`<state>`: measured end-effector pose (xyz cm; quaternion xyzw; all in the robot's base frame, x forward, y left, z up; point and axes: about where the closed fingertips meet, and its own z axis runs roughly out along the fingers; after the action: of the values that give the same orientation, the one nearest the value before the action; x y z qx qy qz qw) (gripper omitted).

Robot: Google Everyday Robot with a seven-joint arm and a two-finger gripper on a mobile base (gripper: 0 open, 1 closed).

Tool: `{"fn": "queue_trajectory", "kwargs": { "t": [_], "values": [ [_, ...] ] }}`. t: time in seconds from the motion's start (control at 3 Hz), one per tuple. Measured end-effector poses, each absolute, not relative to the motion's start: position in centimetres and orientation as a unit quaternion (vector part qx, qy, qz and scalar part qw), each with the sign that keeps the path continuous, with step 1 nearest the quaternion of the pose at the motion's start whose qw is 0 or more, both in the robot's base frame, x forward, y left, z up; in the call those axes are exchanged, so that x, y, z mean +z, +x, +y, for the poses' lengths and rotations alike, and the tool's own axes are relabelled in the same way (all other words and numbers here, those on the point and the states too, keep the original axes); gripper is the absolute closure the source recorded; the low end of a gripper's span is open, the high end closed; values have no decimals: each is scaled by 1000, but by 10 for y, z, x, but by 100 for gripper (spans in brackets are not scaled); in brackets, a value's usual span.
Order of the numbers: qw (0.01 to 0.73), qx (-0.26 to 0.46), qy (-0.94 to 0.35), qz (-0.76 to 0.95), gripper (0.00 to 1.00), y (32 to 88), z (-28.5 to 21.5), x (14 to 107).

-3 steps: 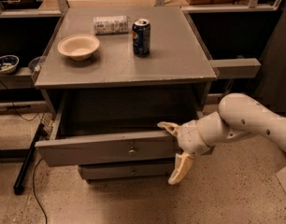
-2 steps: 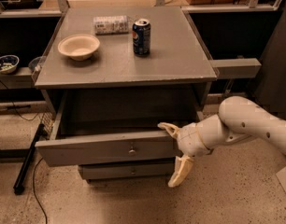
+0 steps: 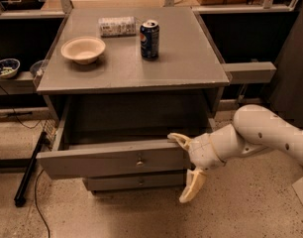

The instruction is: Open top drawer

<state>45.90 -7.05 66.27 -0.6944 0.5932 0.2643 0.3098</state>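
Camera view, single entry. Grey cabinet occupying the centre of the frame, its tabletop (image 3: 181,58) carrying three items: a pale bowl (image 3: 83,49) sitting at the left, a blue soda can (image 3: 149,38) standing upright near the middle, and a silver can (image 3: 117,26) lying on its side behind them, toward the upper edge. The top drawer (image 3: 92,161) is standing pulled well out below the tabletop, its dark interior showing and its front running across the lower centre of the frame with a small round knob (image 3: 139,160) at its middle. A narrower lower drawer (image 3: 136,181) is sitting shut beneath it. The white arm (image 3: 260,135) is reaching in from the right edge. The gripper (image 3: 180,168) is sitting at the right end of the drawer front, its fingers spreading wide apart and clasping nothing: the upper finger (image 3: 177,139) is resting on the top edge of the drawer front, the lower finger (image 3: 191,187) is pointing down toward the speckled floor (image 3: 141,217). A small dish (image 3: 6,67) is sitting on a shelf at the left edge; a black pole (image 3: 30,167) is lying slantwise at the lower left.
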Motion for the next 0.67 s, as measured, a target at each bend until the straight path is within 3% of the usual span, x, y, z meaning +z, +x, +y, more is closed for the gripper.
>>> {"fn": "queue_trajectory", "kwargs": {
  "t": [0.67],
  "values": [
    [333, 280, -697, 570, 0, 380, -85, 680]
  ]
}}
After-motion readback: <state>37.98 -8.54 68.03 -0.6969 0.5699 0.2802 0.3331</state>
